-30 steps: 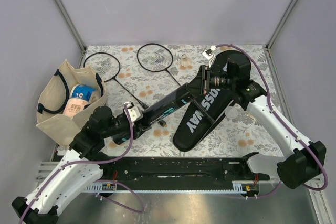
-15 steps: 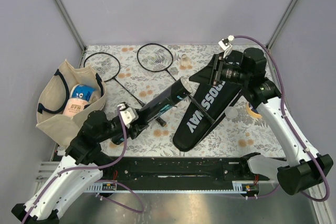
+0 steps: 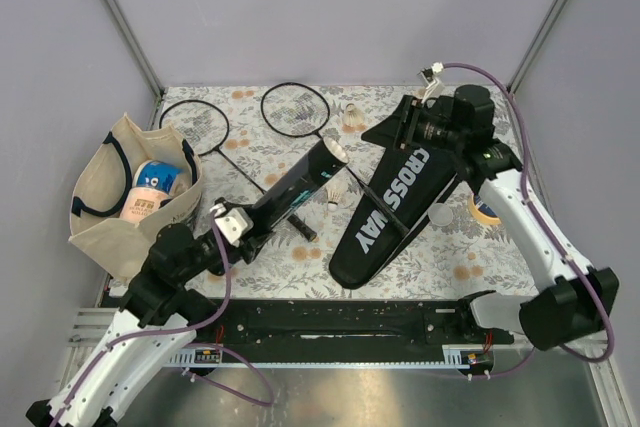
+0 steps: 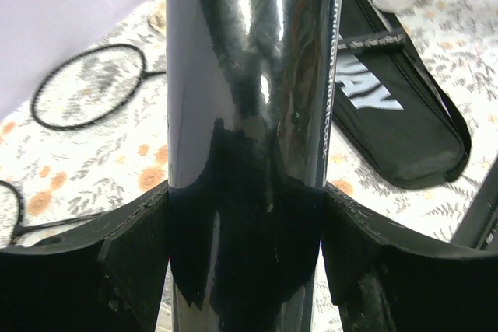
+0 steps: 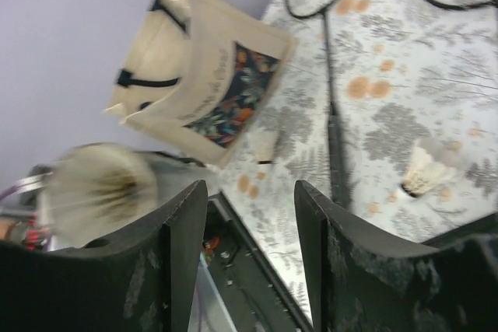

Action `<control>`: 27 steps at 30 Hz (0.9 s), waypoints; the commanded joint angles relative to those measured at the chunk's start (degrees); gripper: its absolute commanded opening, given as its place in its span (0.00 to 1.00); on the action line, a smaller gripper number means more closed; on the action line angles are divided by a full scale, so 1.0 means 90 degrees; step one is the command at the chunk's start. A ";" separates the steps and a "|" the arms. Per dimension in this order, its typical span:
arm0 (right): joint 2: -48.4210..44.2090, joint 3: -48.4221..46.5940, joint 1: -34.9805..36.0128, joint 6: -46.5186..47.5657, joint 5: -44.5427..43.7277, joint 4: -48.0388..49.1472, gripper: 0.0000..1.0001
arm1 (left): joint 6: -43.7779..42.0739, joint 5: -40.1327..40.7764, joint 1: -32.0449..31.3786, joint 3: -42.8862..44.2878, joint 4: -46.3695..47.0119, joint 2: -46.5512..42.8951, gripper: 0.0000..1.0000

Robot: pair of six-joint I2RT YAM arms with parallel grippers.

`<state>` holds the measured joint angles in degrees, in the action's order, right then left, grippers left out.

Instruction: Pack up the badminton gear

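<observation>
Your left gripper [image 3: 238, 225] is clamped round the tube [image 3: 295, 182], which tilts up toward the cover [image 3: 390, 217]. Your right gripper [image 5: 249, 246] is spread with nothing between its fingers. A shuttlecock [image 3: 335, 199] lies on the counter beside the tube. Hold the tube steady, pinch the shuttlecock gently, and line it up over the opening before letting go.

Left claw [image 3: 252, 228] grips the tube [image 3: 301, 183]; right claw [image 3: 398, 128] hovers above the cover [image 3: 386, 213].
</observation>
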<state>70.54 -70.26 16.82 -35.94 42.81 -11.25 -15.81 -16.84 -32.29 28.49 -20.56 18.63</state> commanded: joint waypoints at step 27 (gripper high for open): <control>0.5618 -0.2789 0.0612 0.2714 0.0313 -0.1796 0.63 | 0.0077 0.0455 -0.0015 -0.0255 0.1249 -0.0879 0.30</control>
<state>118.54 -90.98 20.93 -14.98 44.18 -23.44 -15.05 -13.58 -32.29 25.71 -15.33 10.33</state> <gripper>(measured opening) 0.634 0.707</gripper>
